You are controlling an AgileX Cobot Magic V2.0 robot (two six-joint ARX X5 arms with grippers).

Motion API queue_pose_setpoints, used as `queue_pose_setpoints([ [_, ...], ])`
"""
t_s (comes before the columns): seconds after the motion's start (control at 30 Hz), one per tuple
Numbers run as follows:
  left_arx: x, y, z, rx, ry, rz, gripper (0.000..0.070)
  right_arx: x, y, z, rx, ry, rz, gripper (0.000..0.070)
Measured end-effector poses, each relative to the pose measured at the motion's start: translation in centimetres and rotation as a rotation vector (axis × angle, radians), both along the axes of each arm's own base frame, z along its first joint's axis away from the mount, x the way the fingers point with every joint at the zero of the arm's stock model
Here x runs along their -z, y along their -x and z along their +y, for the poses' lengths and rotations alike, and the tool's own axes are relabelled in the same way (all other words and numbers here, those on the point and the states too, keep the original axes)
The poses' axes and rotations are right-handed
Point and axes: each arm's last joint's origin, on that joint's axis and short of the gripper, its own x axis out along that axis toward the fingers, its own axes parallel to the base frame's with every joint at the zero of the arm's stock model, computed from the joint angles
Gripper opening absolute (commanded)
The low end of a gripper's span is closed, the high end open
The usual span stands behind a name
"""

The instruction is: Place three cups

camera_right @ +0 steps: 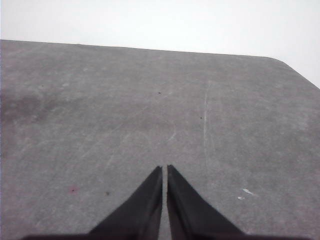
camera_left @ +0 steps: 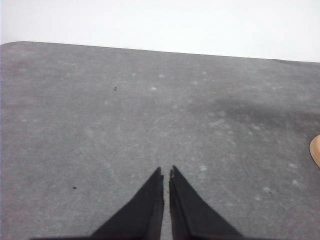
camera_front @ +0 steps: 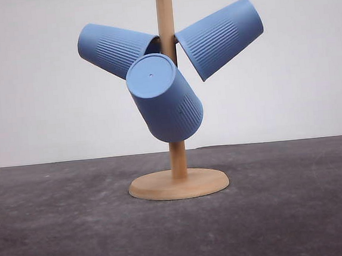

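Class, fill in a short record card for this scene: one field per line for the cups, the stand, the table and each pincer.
cups: three light-blue ribbed cups, all hung on the stand, tilted, none upright
left cup: base points up and left
right cup: base points up and right
front cup: flat base faces the camera
stand: wooden pole on a round base
table: dark grey
left pincer: shut, holding nothing, over the table
right pincer: shut, holding nothing, over the table
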Motion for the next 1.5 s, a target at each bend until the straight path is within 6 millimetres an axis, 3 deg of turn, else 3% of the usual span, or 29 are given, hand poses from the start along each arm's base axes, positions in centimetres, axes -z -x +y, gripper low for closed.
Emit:
queue_pose_setpoints([
  [1.5, 0.0, 0.0, 0.0, 0.0, 0.0, 0.0, 0.0, 0.0, 0.0, 0.0, 0.0, 0.0, 0.0, 0.0012],
])
